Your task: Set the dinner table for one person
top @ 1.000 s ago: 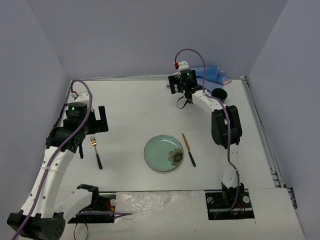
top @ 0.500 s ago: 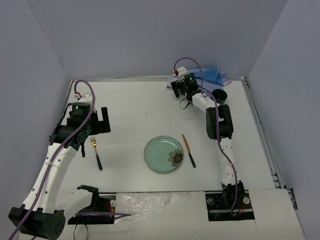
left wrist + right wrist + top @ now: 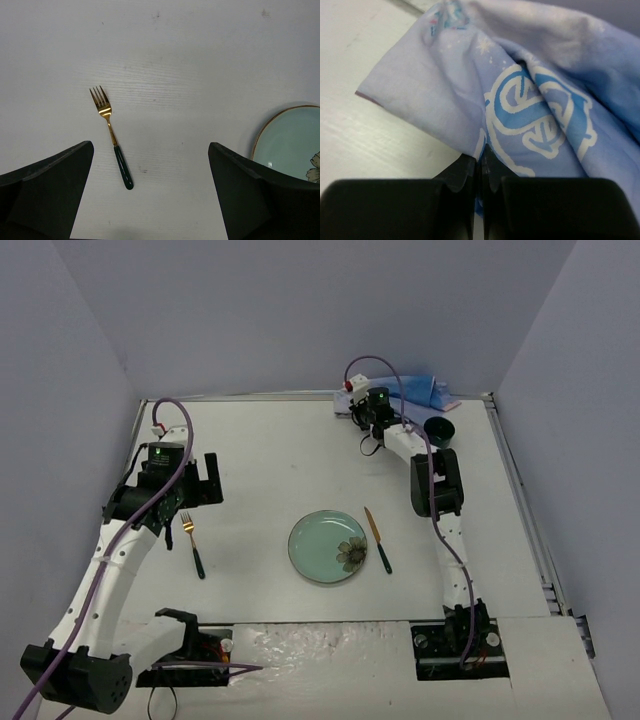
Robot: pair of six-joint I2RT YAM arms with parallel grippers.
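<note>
On the white dinner table (image 3: 270, 460) lie a pale green plate (image 3: 326, 546) with a flower, a knife (image 3: 377, 539) to its right, and a gold fork (image 3: 192, 545) with a dark green handle to its left. A blue printed cloth placemat (image 3: 425, 390) is bunched at the back edge. My right gripper (image 3: 481, 150) is shut on a fold of that cloth (image 3: 535, 100). The left gripper (image 3: 150, 145) hangs open above the table, with the fork (image 3: 112, 137) below it on the left and the plate rim (image 3: 290, 145) on the right.
A small dark cup (image 3: 440, 429) stands at the back right, close to the right arm's forearm. Metal rails edge the table at the back and along the right side (image 3: 520, 490). Grey walls close in on three sides.
The right gripper has moved down and shut on the blue cloth. The left arm has shifted slightly and stays open.
</note>
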